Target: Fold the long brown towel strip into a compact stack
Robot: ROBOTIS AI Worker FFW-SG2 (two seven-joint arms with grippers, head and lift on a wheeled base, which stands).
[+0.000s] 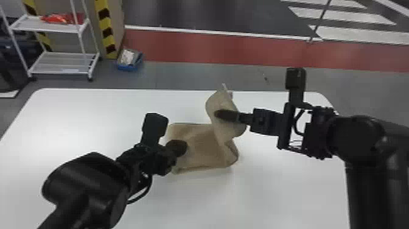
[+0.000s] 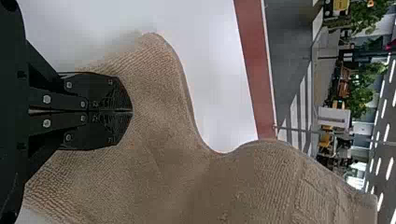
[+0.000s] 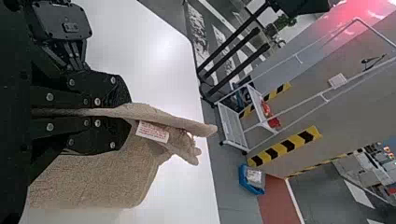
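So the whole move hinges on where the raised flap [image 1: 223, 103] sits: above the right end of the flat section [image 1: 199, 149], with its free end up and toward the far side. It's the top part of this long brown towel strip [image 2: 163, 177], ribbed soft-looking cloth, and the flat section is longest side to side on the white desk [image 1: 274, 198]. The black right arm [image 1: 362, 140] comes in from the right and is obviously the nearer one to the flap. Its right jaws are pinched on the cloth, layer clearly running between them, with a white care label [image 3: 152, 131] hanging just beside.

The black left arm [image 1: 91, 185] has its left jaws at the other end, over the left part of the flat section. They're closed together, tips against the towel, no cloth between them that I can spot. My guess is they're holding the base down.

I'd say it's partway folded. Next I'd swing the flap left and lower it flat. Drop it early and it'll probably land crooked or bunched imo.
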